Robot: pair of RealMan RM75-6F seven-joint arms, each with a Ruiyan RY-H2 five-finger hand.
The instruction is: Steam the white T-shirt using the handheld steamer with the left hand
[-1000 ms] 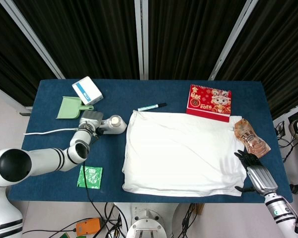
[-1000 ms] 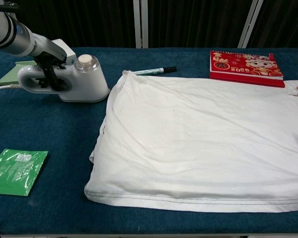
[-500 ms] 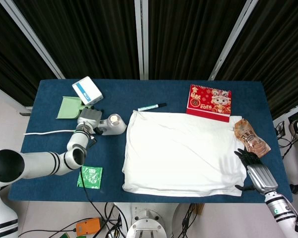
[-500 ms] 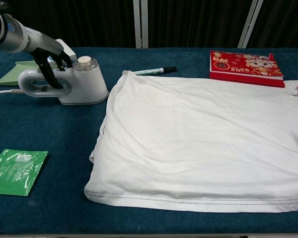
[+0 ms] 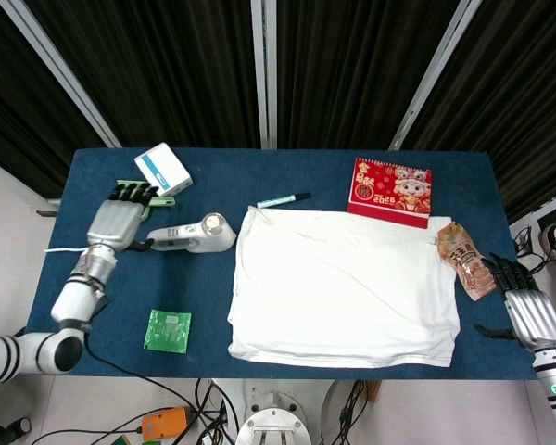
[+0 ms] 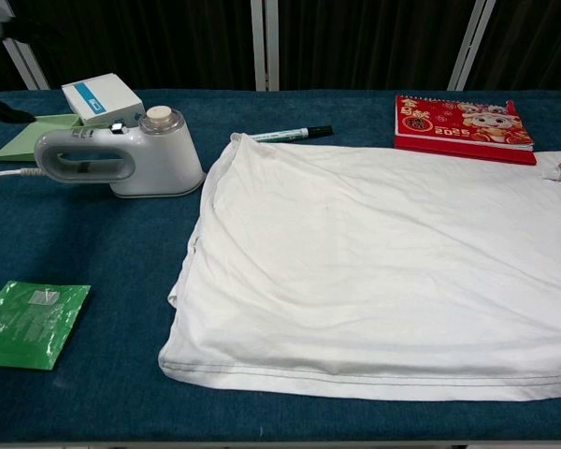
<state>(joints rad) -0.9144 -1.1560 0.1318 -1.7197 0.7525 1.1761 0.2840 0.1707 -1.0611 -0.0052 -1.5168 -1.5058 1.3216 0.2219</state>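
The white T-shirt (image 5: 343,287) lies flat across the middle and right of the blue table (image 5: 259,171); the chest view shows it wide and smooth (image 6: 374,271). Left of its collar end, the white handheld steamer (image 5: 195,234) stands on the table, and nothing touches its handle in the chest view (image 6: 122,164). My left hand (image 5: 120,218) hovers open a little to the left of the steamer, fingers apart and holding nothing. At the table's right edge, my right hand (image 5: 530,311) is open too and clear of the shirt.
A white box (image 5: 162,169) and a green dustpan (image 5: 134,199) lie behind the steamer. The steamer's white cable (image 5: 74,247) runs left. A green packet (image 5: 168,330) sits near the front. A marker pen (image 5: 284,199), red calendar (image 5: 391,190) and snack packet (image 5: 463,260) border the shirt.
My left hand has let go of the steamer's handle and drawn back to the left. My right hand has slid off the shirt's right corner, out to the table edge.
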